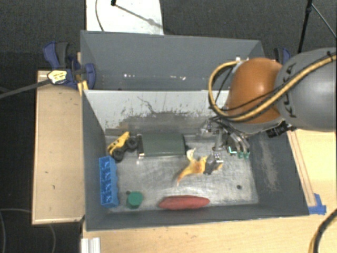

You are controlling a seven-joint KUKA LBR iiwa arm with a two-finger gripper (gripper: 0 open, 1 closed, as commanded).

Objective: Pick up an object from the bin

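My gripper (215,162) is down in the middle-right of the bin, right at the right end of a small yellow-orange toy figure (191,168) that lies tilted on the floor with a pale bit at its top. The figure's right end meets the gripper's dark tip. A dark green flat block (160,144) lies just left of them near the back wall. A red oblong thing (184,202) rests along the front wall below the figure.
A yellow toy vehicle with black wheels (120,145) sits at the back left. A blue studded brick (108,181) lies along the left wall, with a small green round piece (135,198) beside it. The arm with its orange cover and cables hangs over the bin's right side.
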